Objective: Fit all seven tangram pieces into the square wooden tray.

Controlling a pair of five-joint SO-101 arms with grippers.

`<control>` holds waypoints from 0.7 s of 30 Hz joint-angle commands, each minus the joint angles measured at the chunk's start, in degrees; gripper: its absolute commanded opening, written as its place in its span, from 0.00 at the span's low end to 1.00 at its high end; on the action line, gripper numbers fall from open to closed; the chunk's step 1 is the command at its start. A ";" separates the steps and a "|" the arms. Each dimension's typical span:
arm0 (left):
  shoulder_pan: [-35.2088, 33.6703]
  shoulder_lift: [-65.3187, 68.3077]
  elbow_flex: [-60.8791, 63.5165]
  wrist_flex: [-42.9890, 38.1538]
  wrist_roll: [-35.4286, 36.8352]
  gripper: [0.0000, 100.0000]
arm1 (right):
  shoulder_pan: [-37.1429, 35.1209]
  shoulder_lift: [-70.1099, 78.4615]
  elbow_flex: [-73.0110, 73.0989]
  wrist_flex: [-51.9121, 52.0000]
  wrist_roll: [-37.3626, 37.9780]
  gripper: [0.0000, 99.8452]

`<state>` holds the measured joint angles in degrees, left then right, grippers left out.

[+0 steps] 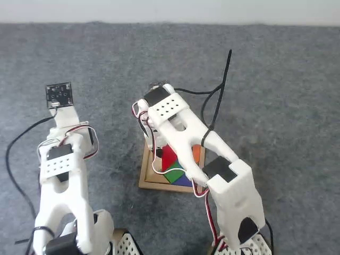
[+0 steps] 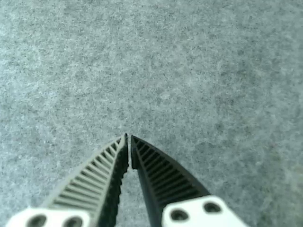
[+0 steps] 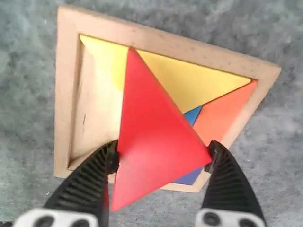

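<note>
- Our right claw [image 3: 163, 153] grips the red triangle [image 3: 151, 137] by its edges above the tray [image 3: 66, 94]; we should turn it to match the bare gap [image 3: 97, 118] beside the yellow triangle [image 3: 189, 80], then lower it flat.
- The wrist camera shows that gap; overhead adds a green piece [image 1: 174, 173] in the tray.
- Our left claw [image 2: 129, 142] is closed, empty, well apart from the tray.
</note>
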<state>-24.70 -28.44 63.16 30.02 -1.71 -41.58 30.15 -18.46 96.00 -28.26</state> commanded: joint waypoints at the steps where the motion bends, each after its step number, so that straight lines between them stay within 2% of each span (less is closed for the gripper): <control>1: 0.18 -0.53 -0.75 -1.14 -0.26 0.01 | -0.66 -0.57 -0.44 -0.75 -0.97 0.11; 14: 0.09 -0.62 -0.75 -1.14 -0.09 0.01 | -1.63 -0.48 -0.26 -2.68 -2.29 0.11; 18: 0.09 -0.62 -0.75 -1.14 -0.09 0.01 | -2.15 -0.48 -0.26 -2.86 -2.20 0.02; 21: 0.09 -0.62 -0.75 -1.14 -0.09 0.01 | -2.24 -0.48 -0.26 -2.59 -2.11 0.03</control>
<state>-24.70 -28.44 63.16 30.02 -1.71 -43.52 30.15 -18.37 93.54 -29.85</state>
